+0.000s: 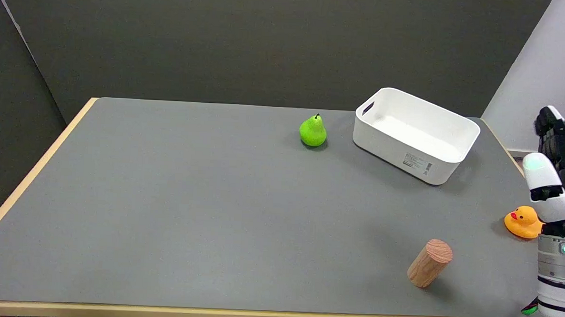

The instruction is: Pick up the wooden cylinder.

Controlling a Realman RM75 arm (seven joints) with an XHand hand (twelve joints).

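Overhead, grey table, dark walls

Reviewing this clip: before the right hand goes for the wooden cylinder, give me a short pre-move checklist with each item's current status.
1. Wooden cylinder in view, standing on the table: ok.
2. Space around the cylinder free of neighbours: ok; the rubber duck sits apart, to its right.
3. Right hand holds nothing: ok; fingers apart, at the picture's right edge.
4. Hand aligned over the cylinder: not ok; it is off to the side, beyond the duck.
5. White bin and green pear away from the approach path: ok, both lie farther back.
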